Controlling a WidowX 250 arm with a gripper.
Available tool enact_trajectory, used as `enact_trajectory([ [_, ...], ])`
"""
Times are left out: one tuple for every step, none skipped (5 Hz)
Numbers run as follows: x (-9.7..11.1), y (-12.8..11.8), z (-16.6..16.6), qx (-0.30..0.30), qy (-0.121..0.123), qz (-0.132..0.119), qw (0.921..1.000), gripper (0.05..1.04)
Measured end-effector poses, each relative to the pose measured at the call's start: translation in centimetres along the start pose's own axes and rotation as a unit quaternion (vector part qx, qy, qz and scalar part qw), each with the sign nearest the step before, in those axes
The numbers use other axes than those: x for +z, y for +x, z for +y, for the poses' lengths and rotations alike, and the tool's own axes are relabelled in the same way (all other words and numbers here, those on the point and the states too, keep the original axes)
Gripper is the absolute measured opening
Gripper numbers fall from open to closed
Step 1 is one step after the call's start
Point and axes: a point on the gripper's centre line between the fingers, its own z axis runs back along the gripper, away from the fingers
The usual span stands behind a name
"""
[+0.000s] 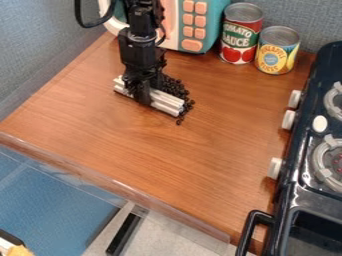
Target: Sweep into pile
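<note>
1. Gripper (142,95), black, hanging from an arm that comes in across the top edge, in front of the toy microwave and toward its left side. It seems closed on a white ribbed bar; one finger crosses the bar's near face, and the far finger is hidden.
2. Yellow object (18,251), far in front of the microwave and off to its left, cut off at the bottom corner; I cannot tell what it is.
3. White ribbed bar (165,102), lying at a slant in front of the microwave, its middle covered by the gripper.
4. Small black pieces (176,88), heaped along the bar's far side, just right of the gripper, between bar and microwave. Some gather round the bar's right end, with a stray just in front. The gripper and bar may hide others; single pieces in the heap are hard to make out.
5. Toy microwave (214,24), teal with orange buttons, the landmark here, cut off at the top and partly behind the arm.
6. Red can (240,34), upright, just right of the microwave.
7. Yellow can (276,51), shorter, upright, right of the microwave beyond the red can.
8. Dark toy stove (302,165), right of the microwave and reaching farther forward, cut off at the right and bottom edges.
</note>
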Motion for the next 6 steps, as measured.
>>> enact_trajectory([
  [0.0, 0.1, -0.3, 0.001, 0.004, 0.001, 1.0000, 0.378],
  [0.1, 0.2, -1.1, 0.006, -0.002, 0.002, 1.0000, 0.378],
  [0.1, 0.2, -1.2, 0.011, 0.000, 0.007, 0.9999, 0.378],
  [0.2, 0.3, -0.6, 0.017, 0.000, 0.020, 0.9997, 0.378],
  [0.5, 0.4, 0.4, 0.012, -0.001, 0.032, 0.9994, 0.378],
  [2.4, 1.1, 1.9, 0.013, -0.006, 0.060, 0.9981, 0.378],
])
